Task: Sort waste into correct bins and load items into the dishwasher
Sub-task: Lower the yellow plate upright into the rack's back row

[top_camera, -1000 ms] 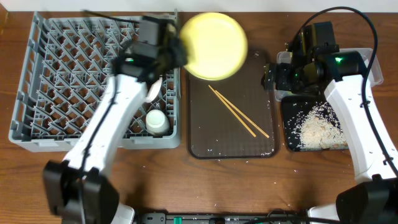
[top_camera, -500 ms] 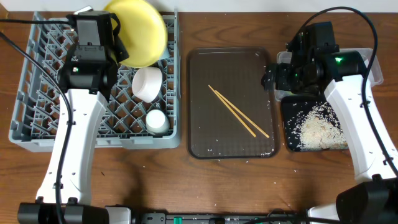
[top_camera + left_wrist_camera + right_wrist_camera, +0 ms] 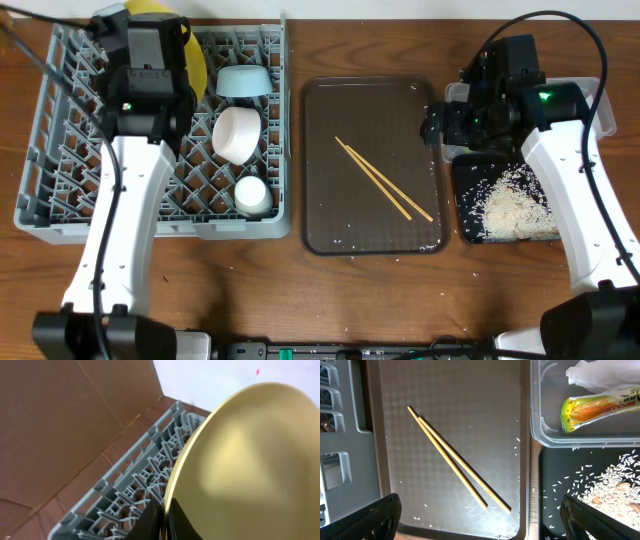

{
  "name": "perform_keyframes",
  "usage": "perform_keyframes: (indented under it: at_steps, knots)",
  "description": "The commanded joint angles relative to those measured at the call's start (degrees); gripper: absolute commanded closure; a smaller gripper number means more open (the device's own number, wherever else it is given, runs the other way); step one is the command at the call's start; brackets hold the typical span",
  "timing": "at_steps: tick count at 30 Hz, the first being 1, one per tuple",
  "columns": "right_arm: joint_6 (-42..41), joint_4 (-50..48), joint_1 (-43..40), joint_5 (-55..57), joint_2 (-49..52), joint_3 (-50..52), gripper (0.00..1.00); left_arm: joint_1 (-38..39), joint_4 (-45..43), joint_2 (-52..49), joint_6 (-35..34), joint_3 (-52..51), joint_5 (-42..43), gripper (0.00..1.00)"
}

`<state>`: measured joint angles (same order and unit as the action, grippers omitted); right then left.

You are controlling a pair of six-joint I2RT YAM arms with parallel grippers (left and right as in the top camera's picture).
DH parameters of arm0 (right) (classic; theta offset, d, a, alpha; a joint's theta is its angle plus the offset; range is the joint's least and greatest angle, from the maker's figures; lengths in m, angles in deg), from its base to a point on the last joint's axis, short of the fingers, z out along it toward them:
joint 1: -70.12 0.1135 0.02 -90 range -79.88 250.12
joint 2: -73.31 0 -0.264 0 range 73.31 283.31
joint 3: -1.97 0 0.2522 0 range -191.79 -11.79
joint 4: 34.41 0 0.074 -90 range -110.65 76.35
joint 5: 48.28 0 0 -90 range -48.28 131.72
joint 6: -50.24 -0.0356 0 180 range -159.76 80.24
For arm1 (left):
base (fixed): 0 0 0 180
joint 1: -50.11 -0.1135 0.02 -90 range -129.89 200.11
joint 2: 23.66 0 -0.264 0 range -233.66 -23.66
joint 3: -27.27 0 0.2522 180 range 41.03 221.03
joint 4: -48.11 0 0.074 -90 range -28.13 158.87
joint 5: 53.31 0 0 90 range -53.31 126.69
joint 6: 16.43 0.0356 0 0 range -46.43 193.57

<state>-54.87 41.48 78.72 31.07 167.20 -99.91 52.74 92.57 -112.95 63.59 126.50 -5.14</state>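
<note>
The left jaws are pinched shut on the rim of the yellow plate, which is held tilted at the back of the dish rack. Whether it sits between pegs yet is unclear. The plate looks stiff, smooth and probably slippery, so the rim seems the sensible hold, and it likely wants lowering rather than dropping. The right jaws gape wide and empty over the brown serving tray, where the chopsticks lie: thin, light, probably best pinched mid-length.

The left arm hides most of the yellow plate overhead; the wrist view crops it.
</note>
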Motion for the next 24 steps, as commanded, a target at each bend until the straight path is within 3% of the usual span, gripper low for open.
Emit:
perform_keyframes:
  at_steps: [1, 24]
  knots:
    - [-0.7, 0.0, 0.1, 0.1, -0.8, -0.7, 0.01, -0.1, -0.8, -2.4, 4.0, 0.1, -4.6, 0.93]
    - [-0.7, 0.0, 0.1, 0.1, -0.8, -0.7, 0.01, -0.9, -8.9, -12.6, 18.6, 0.1, -11.9, 0.92]
